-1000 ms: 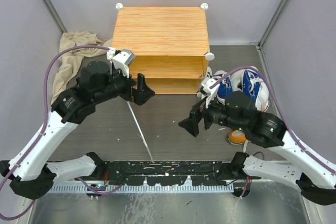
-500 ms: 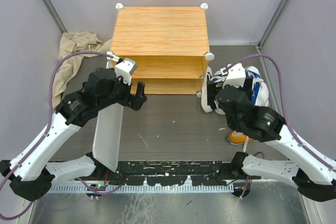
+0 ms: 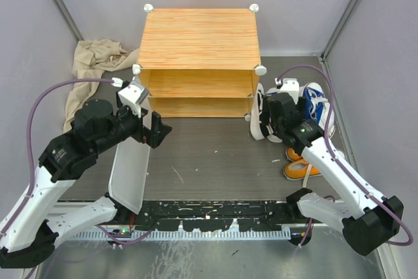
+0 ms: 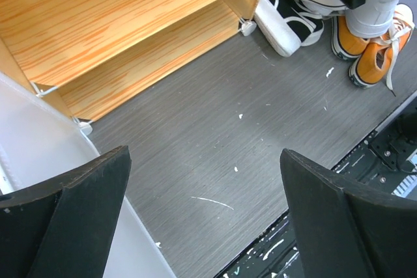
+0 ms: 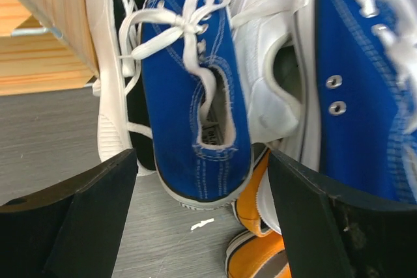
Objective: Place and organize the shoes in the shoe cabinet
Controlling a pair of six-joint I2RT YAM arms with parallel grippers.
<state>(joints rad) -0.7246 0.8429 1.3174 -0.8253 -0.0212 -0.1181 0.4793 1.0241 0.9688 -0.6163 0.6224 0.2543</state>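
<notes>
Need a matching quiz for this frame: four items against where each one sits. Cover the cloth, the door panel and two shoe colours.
Items:
1. crumpled beige cloth
2. pale grey-white door panel
3. blue canvas sneaker with white laces
4. pair of orange sneakers with white laces

Places:
A. right of the cabinet, nearest the arms' side of the dark grey table
B. left of the orange wood-grain cabinet
C. swung open off the cabinet's front left corner
D. by the cabinet's right side, next to a black sneaker

Pairs: 1-B, 2-C, 3-D, 4-A
</notes>
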